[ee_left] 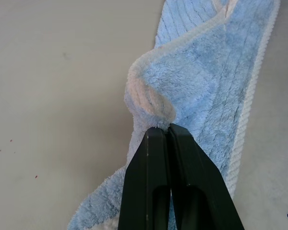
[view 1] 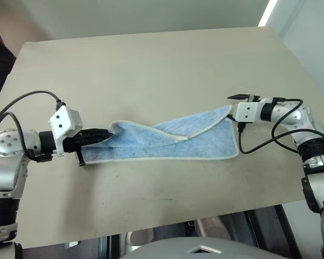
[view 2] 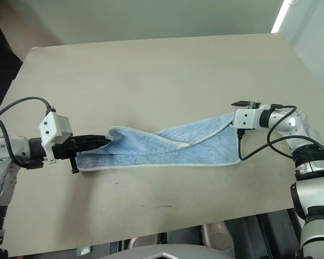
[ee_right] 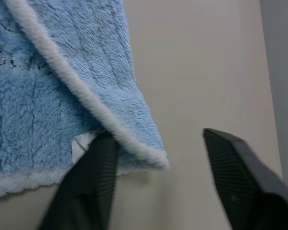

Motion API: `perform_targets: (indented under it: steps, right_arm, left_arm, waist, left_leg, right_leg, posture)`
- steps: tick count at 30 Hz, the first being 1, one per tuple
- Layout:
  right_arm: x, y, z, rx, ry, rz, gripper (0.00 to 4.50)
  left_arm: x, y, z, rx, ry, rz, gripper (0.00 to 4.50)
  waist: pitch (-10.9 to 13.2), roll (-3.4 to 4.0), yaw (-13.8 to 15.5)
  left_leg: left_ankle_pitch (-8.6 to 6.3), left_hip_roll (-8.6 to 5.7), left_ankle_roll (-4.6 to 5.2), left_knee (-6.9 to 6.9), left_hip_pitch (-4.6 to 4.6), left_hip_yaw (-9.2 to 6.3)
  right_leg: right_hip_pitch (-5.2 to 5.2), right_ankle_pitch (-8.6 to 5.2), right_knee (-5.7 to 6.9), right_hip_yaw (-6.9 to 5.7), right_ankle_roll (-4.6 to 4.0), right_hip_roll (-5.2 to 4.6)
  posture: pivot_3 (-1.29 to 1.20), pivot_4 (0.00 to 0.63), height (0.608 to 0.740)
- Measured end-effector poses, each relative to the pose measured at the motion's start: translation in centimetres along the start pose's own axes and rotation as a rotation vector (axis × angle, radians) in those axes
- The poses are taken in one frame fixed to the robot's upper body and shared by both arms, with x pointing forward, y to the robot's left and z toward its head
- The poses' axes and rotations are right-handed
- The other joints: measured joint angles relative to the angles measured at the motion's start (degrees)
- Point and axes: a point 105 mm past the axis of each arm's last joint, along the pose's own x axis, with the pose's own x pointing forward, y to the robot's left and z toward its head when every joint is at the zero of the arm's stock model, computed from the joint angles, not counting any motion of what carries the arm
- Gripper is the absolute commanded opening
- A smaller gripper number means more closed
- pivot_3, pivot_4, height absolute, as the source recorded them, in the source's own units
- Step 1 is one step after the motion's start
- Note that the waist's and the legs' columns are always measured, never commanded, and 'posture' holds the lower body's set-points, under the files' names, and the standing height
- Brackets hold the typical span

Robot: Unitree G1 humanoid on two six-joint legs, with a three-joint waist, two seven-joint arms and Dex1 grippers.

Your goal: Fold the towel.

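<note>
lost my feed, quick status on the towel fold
Left gripper shut on towel corner. Right gripper open around the opposite corner. Table unobstructed.

I can't read any text, label, brand, number or sign from here. The light blue ribbed cloth towel with white stitched edging (view 1: 173, 141) carries a small white tag (ee_right: 81, 143) near one corner, but I can't make out any print on it. The plain beige table top (view 1: 151, 65) shows only small specks and scuff marks, no writing. The white box-shaped housings on the two wrists show no lettering I can read.
</note>
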Motion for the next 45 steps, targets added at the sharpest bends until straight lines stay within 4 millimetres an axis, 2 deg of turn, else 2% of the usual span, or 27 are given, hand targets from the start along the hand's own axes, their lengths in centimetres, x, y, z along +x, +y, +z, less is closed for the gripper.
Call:
perform_targets:
  steps: [5, 11, 13, 15, 19, 20, 23, 26, 29, 31, 34, 39, 40, 42, 45]
  right_arm:
    - [-0.1, 0.3, 0.3, 0.008, -0.021, 0.010, 0.02]
    - [-0.9, 0.1, 0.1, 0.004, -0.015, 0.002, 0.02]
    - [-1.3, -0.5, -0.3, 0.016, 0.005, -0.022, 0.02]
    - [-1.6, -2.0, -0.5, 0.026, 0.024, -0.075, 0.02]
    - [-2.9, -7.8, -0.2, 0.045, 0.056, -0.257, 0.02]
    - [-3.4, -9.2, 0.1, 0.044, 0.054, -0.304, 0.02]
    - [-4.2, -11.6, 0.2, 0.060, 0.065, -0.382, 0.02]
    - [-4.8, -14.3, 1.0, 0.067, 0.060, -0.455, 0.02]
    - [-6.0, -17.0, 2.1, 0.068, 0.040, -0.527, 0.02]
    - [-7.1, -18.0, 3.1, 0.096, -0.019, -0.540, 0.02]
    - [-8.5, -16.9, 3.5, 0.149, -0.100, -0.459, 0.02]
    - [-8.1, -10.8, 4.0, 0.304, -0.199, -0.210, 0.02]
    - [-8.0, -10.1, 4.1, 0.330, -0.205, -0.183, 0.02]
    - [-8.0, -9.6, 4.7, 0.358, -0.219, -0.154, 0.02]
    - [-8.7, -10.3, 5.7, 0.337, -0.238, -0.170, 0.02]
  left_arm:
    - [0.0, 0.0, 0.0, 0.004, -0.002, 0.001, 0.00]
    - [0.1, 0.3, 0.1, 0.025, -0.002, 0.020, 0.00]
    - [0.3, 1.7, 0.5, 0.054, -0.029, 0.089, 0.00]
    - [0.3, 4.1, 1.1, 0.087, -0.065, 0.211, 0.00]
    - [-0.2, 9.9, 4.1, 0.112, -0.199, 0.505, 0.00]
    - [-0.6, 10.9, 5.0, 0.118, -0.233, 0.555, 0.00]
    - [-1.1, 13.4, 6.6, 0.113, -0.297, 0.667, 0.00]
    - [-1.6, 15.6, 9.3, 0.108, -0.386, 0.750, 0.00]
    - [-2.3, 16.5, 11.5, 0.116, -0.456, 0.773, 0.00]
    - [-3.2, 16.2, 12.5, 0.120, -0.512, 0.735, 0.00]
    - [-4.7, 14.7, 11.2, 0.114, -0.482, 0.629, 0.00]
    - [-4.8, 10.9, 5.8, -0.009, -0.321, 0.423, 0.00]
    - [-4.8, 10.6, 5.3, -0.028, -0.312, 0.408, 0.00]
    - [-4.7, 10.1, 5.2, -0.036, -0.308, 0.388, 0.00]
    - [-5.1, 10.0, 6.2, -0.002, -0.322, 0.387, 0.00]
  waist:
    - [0.00, 0.00, 0.00]
    - [0.00, 0.00, 0.00]
    - [0.01, 0.00, 0.16]
    - [0.05, 0.06, 0.21]
    - [0.09, 0.06, 0.23]
    - [0.09, 0.05, 0.23]
    - [0.09, 0.05, 0.23]
    - [0.13, 0.09, 0.19]
    - [0.13, 0.09, 0.10]
    - [0.13, 0.09, 0.02]
    - [0.13, 0.08, -0.06]
    - [0.12, 0.07, -0.07]
    - [0.12, 0.07, 0.03]
    - [0.14, 0.03, 0.23]
    - [0.14, 0.03, 0.23]
  left_leg:
    - [0.00, 0.00, 0.00, 0.00, 0.00, 0.01]
    - [0.00, 0.00, 0.00, 0.00, -0.01, 0.02]
    - [0.01, 0.00, 0.01, 0.02, -0.01, 0.00]
    - [0.06, 0.00, 0.09, 0.04, 0.00, 0.01]
    - [0.25, -0.01, 0.38, 0.05, -0.03, 0.01]
    - [0.25, -0.01, 0.38, 0.03, -0.02, 0.01]
    - [0.25, -0.01, 0.38, -0.01, -0.04, 0.02]
    - [0.26, -0.01, 0.39, -0.01, -0.36, 0.02]
    - [0.26, 0.01, 0.39, -0.06, -0.60, 0.04]
    - [0.27, 0.02, 0.41, -0.15, -0.67, 0.08]
    - [0.22, 0.09, 0.36, -0.14, -0.87, 0.13]
    - [0.00, 0.09, -0.19, 0.08, -1.11, 0.11]
    - [-0.04, 0.09, -0.26, 0.09, -1.13, 0.10]
    - [-0.06, 0.08, -0.25, 0.18, -1.14, 0.07]
    - [-0.06, 0.09, -0.22, 0.35, -0.99, 0.06]
  right_leg:
    - [0.00, -0.02, 0.00, 0.00, -0.04, 0.00]
    - [0.00, -0.08, -0.01, 0.00, -0.14, 0.00]
    - [0.02, -0.06, 0.00, 0.00, -0.15, 0.00]
    - [0.01, 0.06, 0.00, 0.01, -0.16, 0.00]
    - [0.01, 0.36, -0.09, 0.02, -0.12, 0.00]
    - [0.03, 0.45, -0.10, 0.02, 0.02, 0.00]
    - [0.01, 0.59, -0.19, 0.02, 0.28, 0.00]
    - [-0.29, 0.70, -0.23, 0.02, 0.45, 0.00]
    - [-0.49, 0.72, -0.35, 0.01, 0.49, 0.00]
    - [-0.49, 0.68, -0.61, 0.01, 0.49, 0.02]
    - [-0.49, 0.50, -0.93, 0.01, 0.55, 0.13]
    - [-0.57, 0.09, -0.97, 0.01, 0.75, 0.15]
    - [-0.58, 0.07, -0.93, 0.01, 0.76, 0.14]
    - [-0.60, 0.11, -0.86, 0.01, 0.79, 0.12]
    - [-0.44, 0.25, -0.81, 0.01, 0.77, 0.10]
  posture:
    - [0.00, 0.150, 0.740]
    - [0.00, 0.150, 0.740]
    - [0.00, 0.150, 0.740]
    - [0.00, 0.150, 0.740]
    - [0.00, 0.150, 0.740]
    - [0.00, 0.150, 0.740]
    - [0.00, 0.150, 0.740]
    - [0.00, 0.150, 0.740]
    - [0.00, 0.150, 0.740]
    - [0.00, 0.150, 0.740]
    - [0.00, 0.150, 0.740]
    - [0.00, 0.150, 0.740]
    - [0.00, 0.150, 0.740]
    - [0.00, 0.150, 0.740]
    - [0.00, 0.150, 0.740]
